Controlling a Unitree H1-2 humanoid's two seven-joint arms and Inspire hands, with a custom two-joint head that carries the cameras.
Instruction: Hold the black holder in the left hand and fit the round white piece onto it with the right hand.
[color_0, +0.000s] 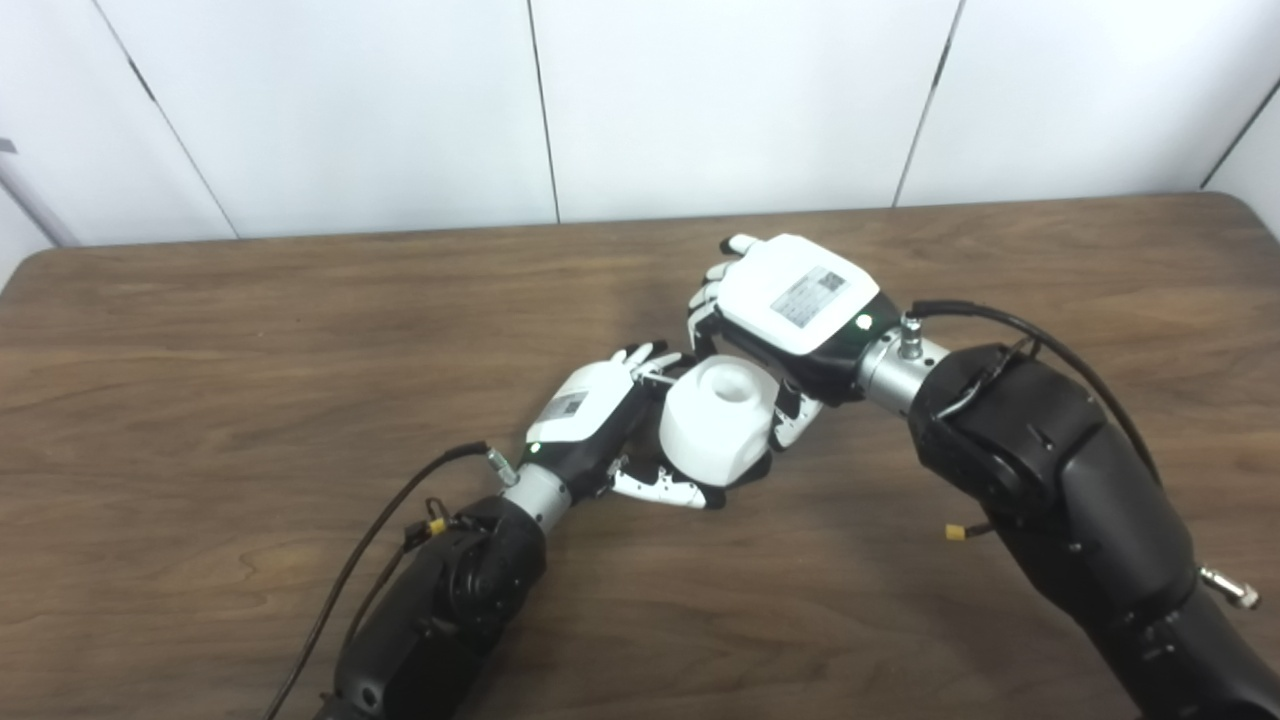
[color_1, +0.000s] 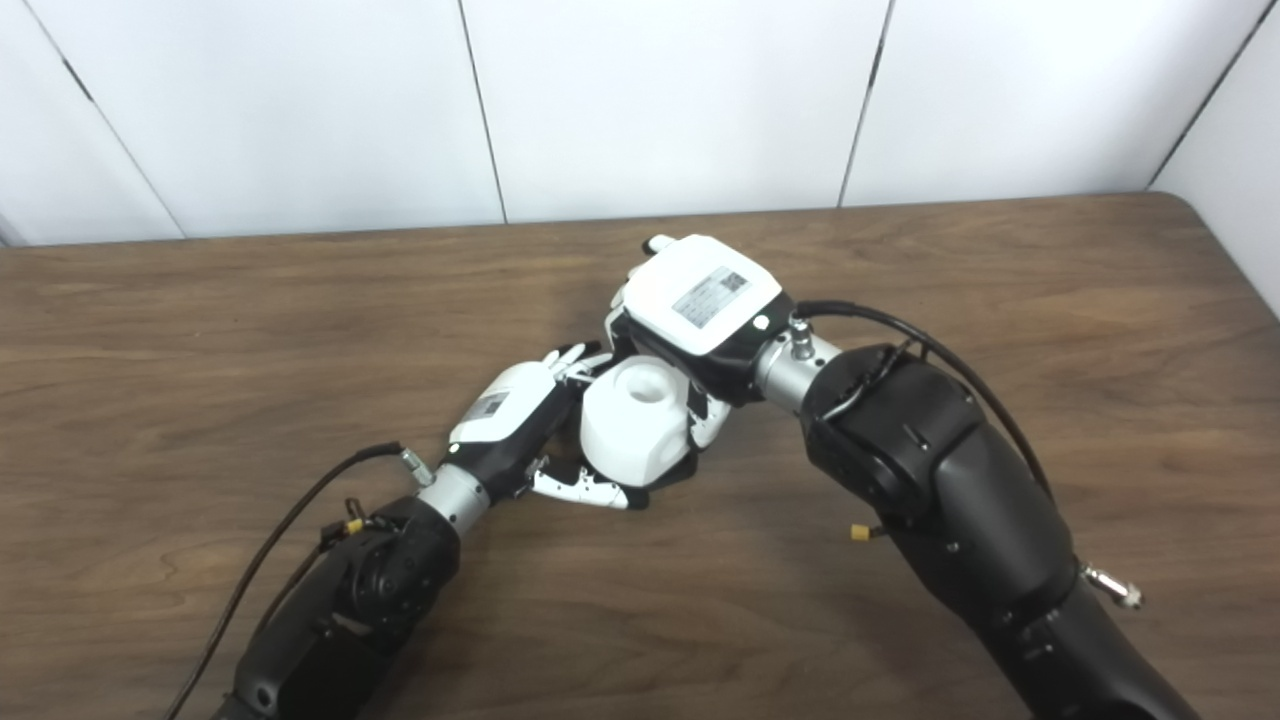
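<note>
The round white piece (color_0: 718, 420), a stubby cylinder with a hollow in its top, sits mid-table between my two hands. Only a dark sliver of the black holder (color_0: 748, 470) shows under its lower edge; the rest is hidden. My left hand (color_0: 600, 420) cups this stack from the left, thumb underneath and fingers behind it. From the far right, my right hand (color_0: 790, 300) leans over the piece, its thumb pressed to the piece's right side and its fingers curled down behind. The same cluster shows in the right eye view, with the white piece (color_1: 635, 420) in the middle.
The brown wooden table (color_0: 250, 350) stretches wide on all sides of the hands. White wall panels stand behind its far edge. Black cables loop off both forearms, one lying on the table at the lower left (color_0: 390, 520).
</note>
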